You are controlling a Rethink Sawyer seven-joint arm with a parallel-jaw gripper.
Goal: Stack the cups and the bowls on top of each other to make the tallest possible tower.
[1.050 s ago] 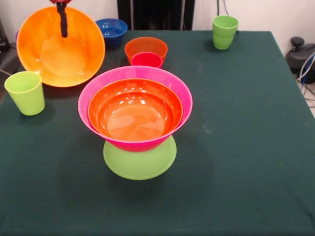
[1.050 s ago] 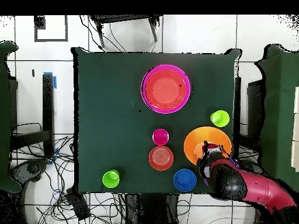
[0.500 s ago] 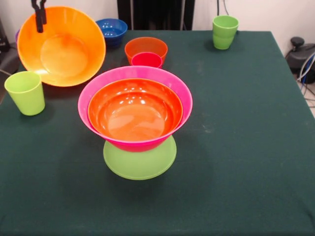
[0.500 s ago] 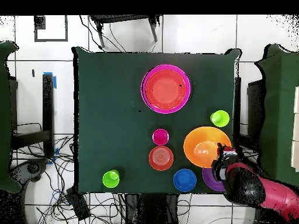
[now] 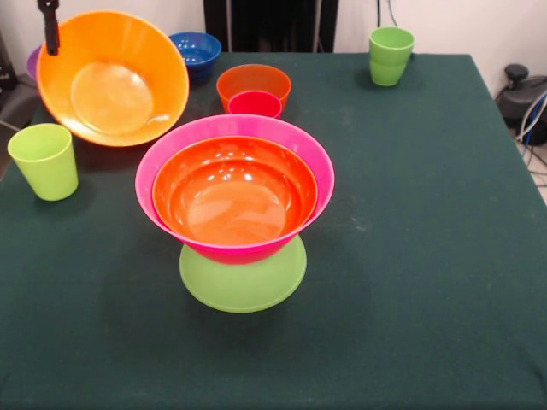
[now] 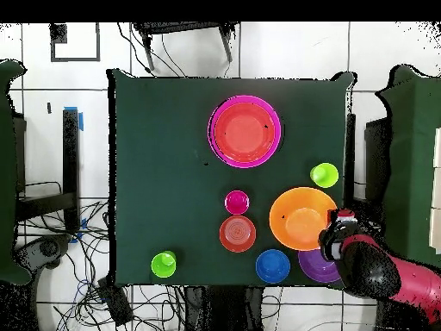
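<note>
The tower stands mid-table: a lime green bowl (image 5: 244, 286) rim-down, a big pink bowl (image 5: 171, 147) on it and an orange bowl (image 5: 235, 195) nested inside; from above it is the tower (image 6: 245, 131). The large yellow-orange bowl (image 5: 111, 81) (image 6: 301, 218) leans tilted, its inside facing the front view, beside the purple bowl (image 5: 32, 61) (image 6: 317, 265). My gripper (image 5: 49, 27) (image 6: 333, 234) is at that bowl's upper rim. The small dark orange bowl (image 5: 253, 81) has the red-pink cup (image 5: 255, 104) in front of it. The blue bowl (image 5: 194, 51) sits behind.
One light green cup (image 5: 43, 161) stands near the table's left edge in the front view, another green cup (image 5: 391, 55) at the far right corner. My red arm (image 6: 383, 277) reaches in over the table edge by the purple bowl.
My gripper moved from over the yellow-orange bowl's middle to its rim near the table edge. The bowl shifted slightly toward the table's middle, uncovering more of the purple bowl.
</note>
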